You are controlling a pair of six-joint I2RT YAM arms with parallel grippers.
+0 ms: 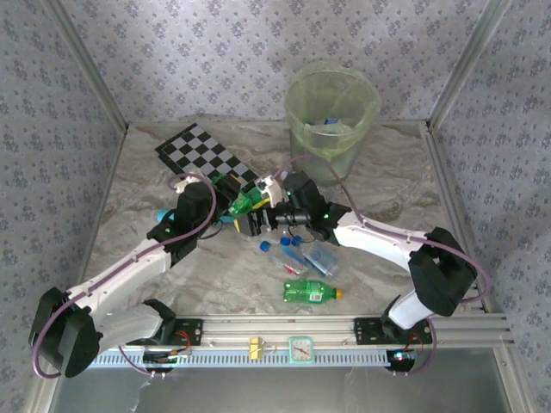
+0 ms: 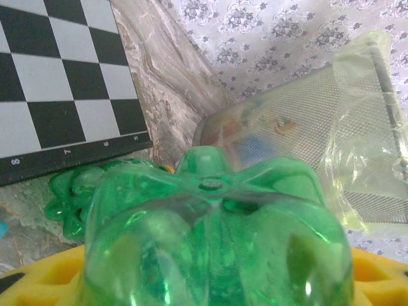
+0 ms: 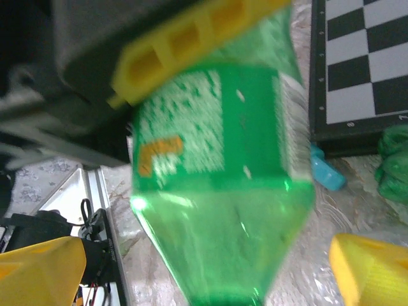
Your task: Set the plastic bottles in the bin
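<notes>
Marbled tabletop (image 1: 387,172), left gripper (image 1: 238,203) clamping green bottle (image 2: 217,236), base towards bin (image 1: 332,107), right gripper (image 1: 260,207) wide

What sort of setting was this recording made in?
Probably a lab test booth, not a home: wallpapered panels in metal framing, a checkered board, and robot arms bolted to a rail.
</notes>
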